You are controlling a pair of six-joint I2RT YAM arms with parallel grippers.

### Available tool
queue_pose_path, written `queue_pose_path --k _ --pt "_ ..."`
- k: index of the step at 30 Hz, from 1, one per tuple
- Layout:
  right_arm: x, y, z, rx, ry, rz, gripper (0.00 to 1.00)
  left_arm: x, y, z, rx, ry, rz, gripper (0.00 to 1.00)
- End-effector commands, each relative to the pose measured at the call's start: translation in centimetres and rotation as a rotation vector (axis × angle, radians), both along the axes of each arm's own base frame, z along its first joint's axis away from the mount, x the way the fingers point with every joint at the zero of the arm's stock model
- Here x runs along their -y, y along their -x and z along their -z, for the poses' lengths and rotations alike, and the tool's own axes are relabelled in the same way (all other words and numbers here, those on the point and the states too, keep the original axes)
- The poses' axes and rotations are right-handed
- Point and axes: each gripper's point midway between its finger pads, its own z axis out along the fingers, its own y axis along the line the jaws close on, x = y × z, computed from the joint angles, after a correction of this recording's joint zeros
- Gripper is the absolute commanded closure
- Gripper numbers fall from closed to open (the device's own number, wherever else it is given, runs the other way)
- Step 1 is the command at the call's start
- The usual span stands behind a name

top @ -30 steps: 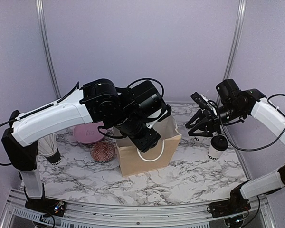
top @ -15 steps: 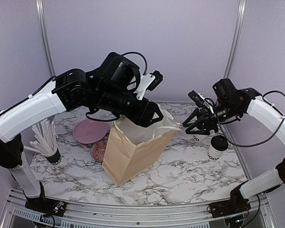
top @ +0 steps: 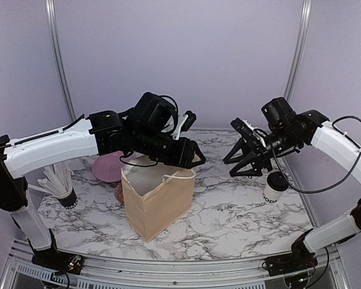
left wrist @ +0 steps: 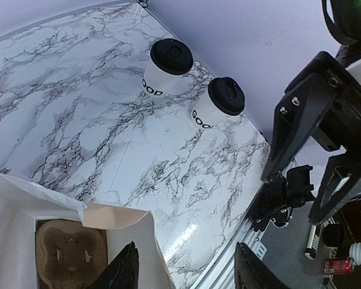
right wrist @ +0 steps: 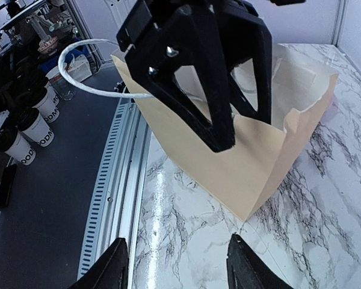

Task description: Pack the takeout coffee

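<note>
Two white takeout coffee cups with black lids stand on the marble at the far right in the left wrist view, one [left wrist: 166, 67] behind the other [left wrist: 219, 103]. From above I see one cup [top: 275, 186]; the other is hidden behind my right gripper [top: 243, 166], which is open and empty above the table, left of that cup. A tan paper bag [top: 156, 201] stands upright and open with a brown pulp tray [left wrist: 69, 256] in its bottom. My left gripper [top: 191, 158] is partly open at the bag's right rim, with one finger [left wrist: 123, 272] over the inside.
A dark cup of white straws [top: 61, 183] stands at the left edge, with a pink plate [top: 110, 165] behind the bag. A patterned bowl [top: 118, 191] peeks out left of the bag. The table's metal rail [right wrist: 117, 180] runs along the near edge, and spare cups [right wrist: 24, 135] sit off the table.
The bag, lifted and tilted half a second ago, now stands upright and further left. My left gripper stayed at its rim. My right gripper moved slightly left.
</note>
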Motion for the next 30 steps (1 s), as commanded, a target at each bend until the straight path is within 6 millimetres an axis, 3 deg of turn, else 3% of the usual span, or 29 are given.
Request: queue_pose_path --k 1,5,12,17,21,26,30 --pt "-0.7 2.4 -4.2 0.167 -0.096 -0.092 0.41 -0.1 0.0 -5.0 0.034 0.173 -0.013 0.45" --pt "-0.9 2.5 -5.6 0.216 -0.133 -0.091 0.37 0.1 0.6 -7.6 0.068 0.239 0.028 0.43" --pt "-1.6 1.5 -4.0 0.142 -0.114 -0.094 0.37 -1.4 0.3 -12.4 0.092 0.427 -0.05 0.39" --pt "-1.5 1.3 -3.7 0.152 -0.104 -0.083 0.37 -4.8 -1.2 -12.0 -0.007 0.441 -0.261 0.41" --pt "-1.7 1.1 -3.4 0.154 -0.102 -0.08 0.37 -6.9 -1.5 -10.8 -0.045 0.435 -0.308 0.41" --pt "-1.9 0.9 -3.3 0.136 -0.104 -0.084 0.38 -8.3 -0.2 -12.1 0.044 0.416 -0.244 0.45" --pt "-1.8 1.0 -3.4 0.142 -0.103 -0.082 0.38 -13.0 -0.9 -12.9 0.212 0.25 -0.343 0.4"
